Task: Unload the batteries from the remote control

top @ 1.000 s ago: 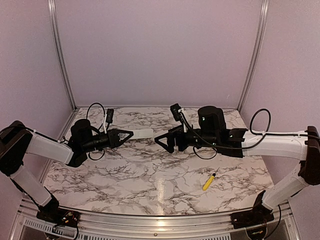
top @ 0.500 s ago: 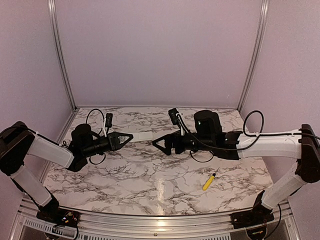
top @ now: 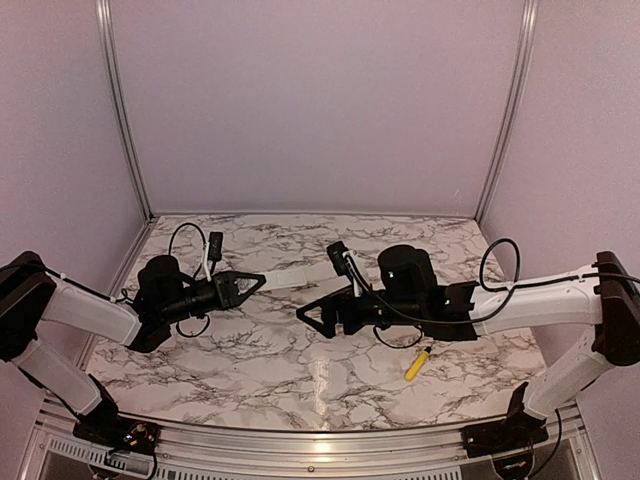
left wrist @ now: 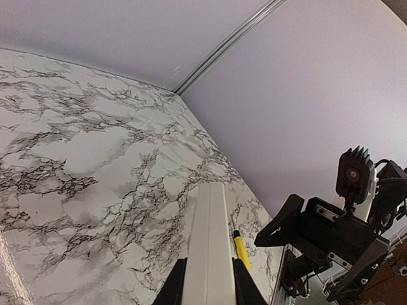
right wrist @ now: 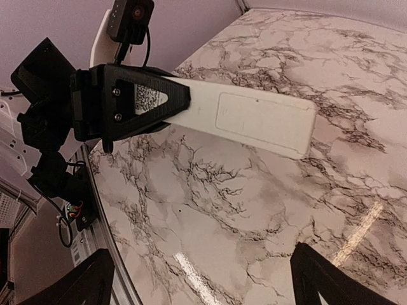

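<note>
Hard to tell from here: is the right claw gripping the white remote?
No, the right gripper stands open, apart from the remote control in the left gripper.

The remote control (right wrist: pixel 254 121) is plain white, with a small square label (right wrist: pixel 145 98) speckled black and white near one end, and the left hand (right wrist: pixel 181 96) is matt black. The table (top: pixel 300 370) has a white marble pattern with dark grey veins, and the screwdriver (top: pixel 417 364) has a yellow handle and a black tip. The walls (top: pixel 320 100) are pale lilac.
</note>
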Controlling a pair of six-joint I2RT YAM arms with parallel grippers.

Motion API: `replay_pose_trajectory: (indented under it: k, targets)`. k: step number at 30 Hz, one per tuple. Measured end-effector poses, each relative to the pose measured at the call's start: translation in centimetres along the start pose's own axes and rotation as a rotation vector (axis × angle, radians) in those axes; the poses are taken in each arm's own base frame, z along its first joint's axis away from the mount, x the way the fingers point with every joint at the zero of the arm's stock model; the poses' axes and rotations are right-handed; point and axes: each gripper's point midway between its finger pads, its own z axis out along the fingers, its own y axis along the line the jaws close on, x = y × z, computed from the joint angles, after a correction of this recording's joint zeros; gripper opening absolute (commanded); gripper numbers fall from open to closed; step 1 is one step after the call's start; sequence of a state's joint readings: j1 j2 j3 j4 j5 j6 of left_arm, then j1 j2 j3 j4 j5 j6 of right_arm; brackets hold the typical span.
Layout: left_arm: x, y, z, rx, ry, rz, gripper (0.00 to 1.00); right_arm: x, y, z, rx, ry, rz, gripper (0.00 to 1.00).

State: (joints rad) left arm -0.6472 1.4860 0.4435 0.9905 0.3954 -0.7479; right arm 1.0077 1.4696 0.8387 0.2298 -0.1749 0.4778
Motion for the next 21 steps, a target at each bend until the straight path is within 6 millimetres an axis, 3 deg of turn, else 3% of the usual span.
replay_pose_trajectory:
  k: [7,13,21]
  targets:
    - [0.4,-0.4,0.0,0.025,0.024,0.001,0.0,-0.4,0.0,0.0,0.009,-0.007,-0.001,0.95]
    - [0.6,-0.8,0.1,0.046,0.045,0.018,0.0,-2.3,0.7,0.4,0.004,-0.041,-0.013,0.95]
    - [1.1,-1.2,0.1,0.065,0.073,0.025,0.0,-3.0,0.7,1.5,0.011,-0.046,-0.018,0.89]
